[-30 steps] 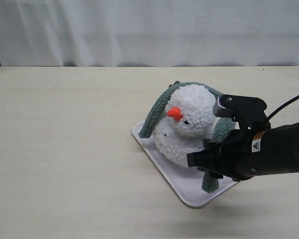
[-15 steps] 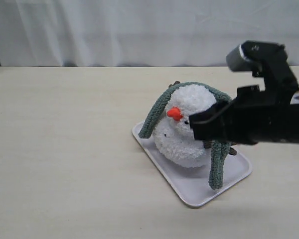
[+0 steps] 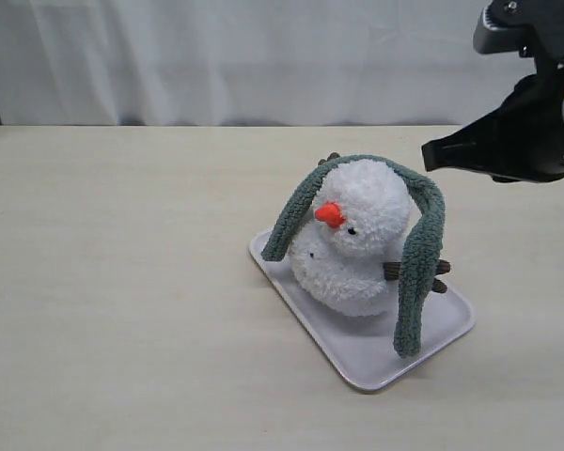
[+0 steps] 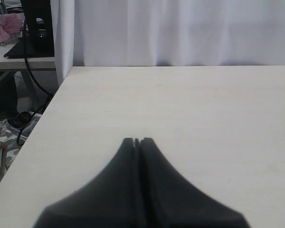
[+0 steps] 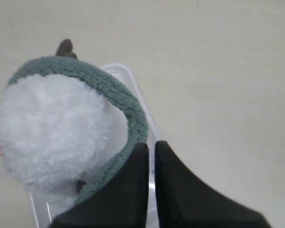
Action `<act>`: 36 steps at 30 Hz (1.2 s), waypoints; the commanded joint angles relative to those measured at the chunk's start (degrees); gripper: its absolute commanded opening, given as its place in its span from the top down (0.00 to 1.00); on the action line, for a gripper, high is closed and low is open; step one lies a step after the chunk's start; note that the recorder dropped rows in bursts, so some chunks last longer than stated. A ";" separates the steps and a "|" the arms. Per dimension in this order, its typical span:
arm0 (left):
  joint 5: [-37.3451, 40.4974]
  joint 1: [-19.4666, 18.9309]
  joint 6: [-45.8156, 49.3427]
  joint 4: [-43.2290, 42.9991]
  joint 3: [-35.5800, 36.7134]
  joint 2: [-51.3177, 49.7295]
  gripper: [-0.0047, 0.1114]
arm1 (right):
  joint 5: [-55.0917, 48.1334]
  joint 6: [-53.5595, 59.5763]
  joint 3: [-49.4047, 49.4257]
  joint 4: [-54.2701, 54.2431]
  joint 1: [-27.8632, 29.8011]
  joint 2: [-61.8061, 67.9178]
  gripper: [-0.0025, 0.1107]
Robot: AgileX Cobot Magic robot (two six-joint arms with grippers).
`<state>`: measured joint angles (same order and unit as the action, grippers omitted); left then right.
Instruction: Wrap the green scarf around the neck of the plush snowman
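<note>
The plush snowman (image 3: pixel 357 235) sits on a white tray (image 3: pixel 357 362), its orange nose pointing left. The green scarf (image 3: pixel 421 263) lies draped over the top of its head, one end hanging down each side; the right end reaches the tray. My right gripper (image 3: pixel 430 155) hovers above and to the right of the snowman, clear of it. In the right wrist view this gripper (image 5: pixel 151 145) is shut and holds nothing, with the scarf (image 5: pixel 114 90) and the snowman (image 5: pixel 52 128) below it. My left gripper (image 4: pixel 137 140) is shut over bare table and does not appear in the exterior view.
The tray's edge (image 5: pixel 147 114) runs just under the right gripper's tips. A white curtain (image 3: pixel 263 56) hangs behind the far table edge. In the left wrist view the table's side edge (image 4: pixel 42 114) shows, with cables and clutter beyond it.
The right arm has risen and pulled back to the upper right, away from the scarf's right end. That end now hangs free beside the snowman.
</note>
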<state>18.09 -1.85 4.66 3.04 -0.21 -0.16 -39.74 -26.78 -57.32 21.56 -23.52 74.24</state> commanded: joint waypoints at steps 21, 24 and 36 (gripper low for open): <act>-0.67 -0.09 -0.43 0.02 0.21 0.16 0.96 | 11.01 -2.41 -0.99 -2.60 0.37 14.21 0.94; -0.67 -0.09 -0.43 0.02 0.21 0.16 0.96 | 10.95 -2.41 -2.24 -2.46 0.37 12.57 0.94; -0.67 -0.09 -0.43 0.02 0.21 0.16 0.96 | 15.11 -12.85 -3.25 11.82 0.37 17.16 0.94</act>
<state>18.09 -1.85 4.66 3.04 -0.21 -0.16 -25.50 -36.41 -60.49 28.60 -23.47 89.62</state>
